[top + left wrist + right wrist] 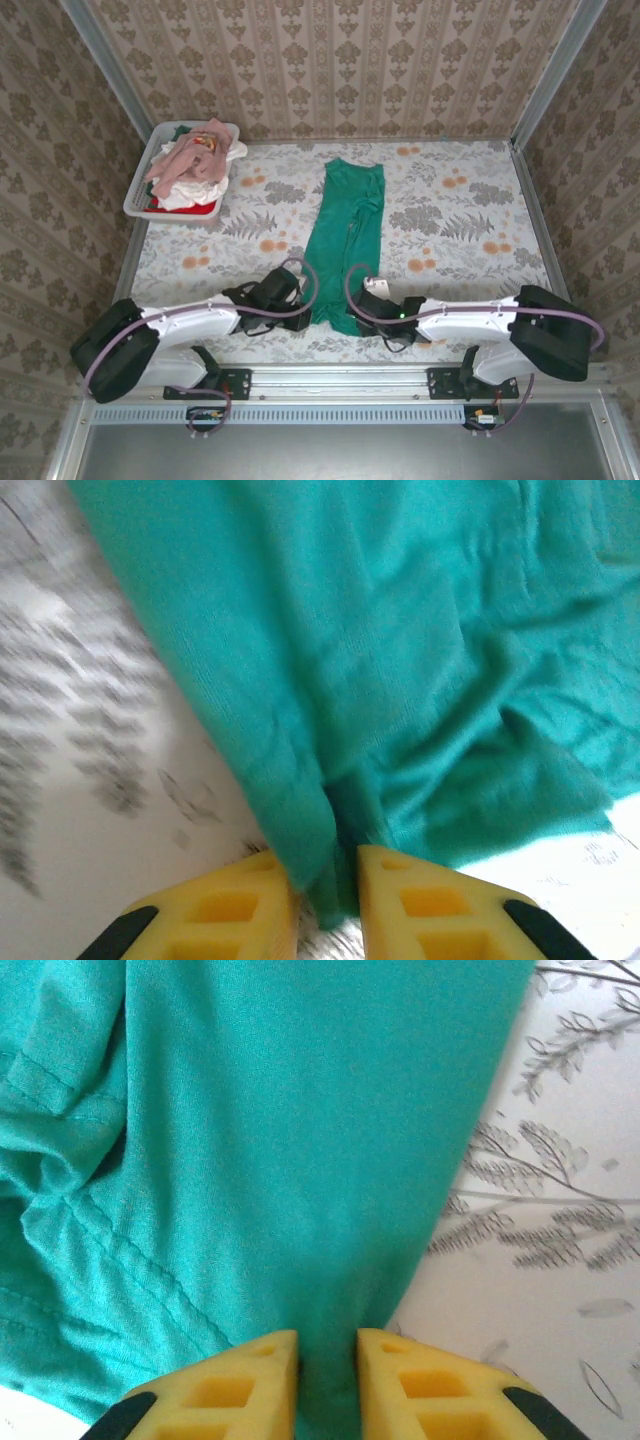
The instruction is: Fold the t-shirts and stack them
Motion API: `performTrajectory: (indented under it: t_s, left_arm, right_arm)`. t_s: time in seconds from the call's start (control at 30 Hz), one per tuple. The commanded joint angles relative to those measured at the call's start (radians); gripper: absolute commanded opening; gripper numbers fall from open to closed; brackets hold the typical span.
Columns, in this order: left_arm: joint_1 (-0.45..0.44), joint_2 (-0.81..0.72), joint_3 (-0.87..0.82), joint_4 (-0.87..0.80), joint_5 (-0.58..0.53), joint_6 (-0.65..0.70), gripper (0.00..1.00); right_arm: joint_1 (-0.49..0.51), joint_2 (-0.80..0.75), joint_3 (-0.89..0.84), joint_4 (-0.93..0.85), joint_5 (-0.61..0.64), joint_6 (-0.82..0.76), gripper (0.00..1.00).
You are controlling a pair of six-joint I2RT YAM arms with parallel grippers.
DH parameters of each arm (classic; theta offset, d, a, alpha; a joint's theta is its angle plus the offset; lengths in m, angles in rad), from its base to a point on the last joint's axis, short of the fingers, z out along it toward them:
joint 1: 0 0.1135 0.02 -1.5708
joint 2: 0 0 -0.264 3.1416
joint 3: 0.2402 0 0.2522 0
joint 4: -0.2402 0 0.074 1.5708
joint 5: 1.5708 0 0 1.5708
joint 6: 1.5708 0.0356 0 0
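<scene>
The narrow-folded teal-green cloth t-shirt (345, 235) lies along the table (460, 220) middle. At the near edge, the left gripper (328, 885) and right gripper (328, 1360) each pinch its fabric, fingers nearly closed.

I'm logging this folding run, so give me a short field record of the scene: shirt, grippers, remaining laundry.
shirt in work: teal-green cloth t-shirt, long narrow strip, mid-table
left gripper: shut on the strip's near left edge
right gripper: shut on its near right edge
waiting pile: pink, white and red clothes heaped in white plastic basket, far left
surface: floral-patterned table cover
</scene>
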State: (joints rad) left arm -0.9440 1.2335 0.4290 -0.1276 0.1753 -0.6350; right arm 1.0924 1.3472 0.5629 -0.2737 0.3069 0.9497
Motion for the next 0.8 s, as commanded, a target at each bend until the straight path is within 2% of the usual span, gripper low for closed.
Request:
performTrajectory:
  t_s: [0.0, 0.13, 0.2, 0.27, 0.3, 0.33, 0.37, 0.4, 0.43, 0.5, 0.6, 0.77]
  left_arm:
    - [-0.061, -0.07, -0.033, -0.026, 0.002, -0.13, 0.21]
    - [-0.102, -0.165, -0.044, -0.069, -0.044, -0.181, 0.2]
    - [-0.106, -0.199, -0.046, -0.097, -0.053, -0.195, 0.19]
    - [-0.112, -0.23, -0.046, -0.127, -0.056, -0.198, 0.22]
    - [-0.112, -0.255, -0.035, -0.176, -0.088, -0.195, 0.32]
    - [-0.105, -0.279, -0.014, -0.242, -0.14, -0.189, 0.55]
    - [-0.095, -0.294, 0.002, -0.282, -0.178, -0.181, 0.7]
    - [-0.071, -0.303, 0.013, -0.297, -0.193, -0.157, 0.79]
    - [-0.034, -0.298, 0.017, -0.292, -0.181, -0.134, 0.88]
    - [0.045, -0.257, 0.02, -0.255, -0.114, -0.083, 0.92]
    - [0.104, -0.167, 0.019, -0.165, -0.046, -0.04, 0.88]
    - [0.096, -0.009, 0.035, -0.062, 0.024, -0.014, 0.71]
  right_arm:
    - [0.021, -0.088, -0.018, -0.133, 0.047, 0.081, 0.18]
    - [0.033, -0.183, -0.041, -0.167, 0.065, 0.108, 0.13]
    - [0.034, -0.228, -0.041, -0.219, 0.09, 0.104, 0.08]
    - [0.034, -0.287, -0.038, -0.3, 0.132, 0.091, 0.12]
    - [0.034, -0.325, -0.044, -0.299, 0.132, 0.063, 0.13]
    - [0.034, -0.362, -0.056, -0.289, 0.126, 0.055, 0.13]
    - [0.034, -0.391, -0.07, -0.268, 0.107, 0.045, 0.16]
    - [0.034, -0.415, -0.089, -0.207, 0.084, 0.038, 0.17]
    - [0.035, -0.421, -0.106, -0.179, 0.069, 0.046, 0.22]
    - [0.035, -0.405, -0.116, -0.168, 0.061, 0.059, 0.42]
    - [0.038, -0.368, -0.127, -0.19, 0.068, 0.113, 0.44]
    - [0.046, -0.278, -0.162, -0.119, 0.019, 0.171, 0.48]
